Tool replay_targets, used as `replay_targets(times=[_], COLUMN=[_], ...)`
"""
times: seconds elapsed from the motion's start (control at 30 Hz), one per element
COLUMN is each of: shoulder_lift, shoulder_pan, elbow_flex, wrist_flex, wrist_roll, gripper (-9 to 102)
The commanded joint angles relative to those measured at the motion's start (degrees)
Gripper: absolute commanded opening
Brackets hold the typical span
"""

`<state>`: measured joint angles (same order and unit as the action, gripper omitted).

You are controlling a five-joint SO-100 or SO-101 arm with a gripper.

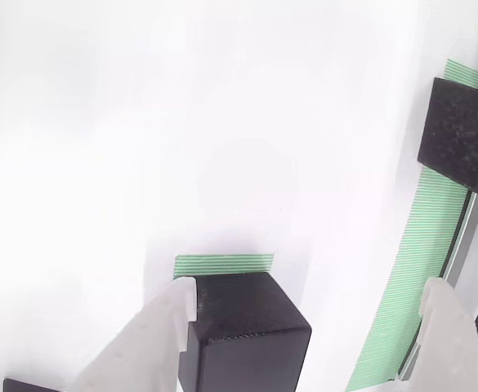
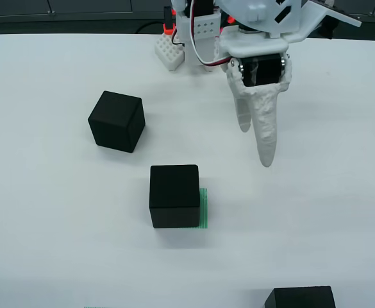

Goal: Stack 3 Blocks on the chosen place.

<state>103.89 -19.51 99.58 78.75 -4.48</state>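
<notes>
Left of white pincer in overhead view: matte black cube on white counter, loose; second cube sits on green-striped square patch. Pincer released, empty.

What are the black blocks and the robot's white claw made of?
The blocks, like the one on the striped patch, look like matte black plastic or foam: dull, speckled, slightly scuffed faces with no shine. The gripper looks like white 3D-printed plastic, with rough, lumpy fingers. I can't tell for certain.
</notes>
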Motion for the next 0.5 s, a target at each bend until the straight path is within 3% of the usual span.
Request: replay_targets(times=[0.0, 0.47], shoulder_lift=[-2.5, -25.0], shoulder_pan=[-0.7, 0.2], elbow_flex=[-4.5, -28.7], wrist_flex=[-1.8, -0.4], wrist_roll=[-1.4, -3.3], gripper=[33, 33])
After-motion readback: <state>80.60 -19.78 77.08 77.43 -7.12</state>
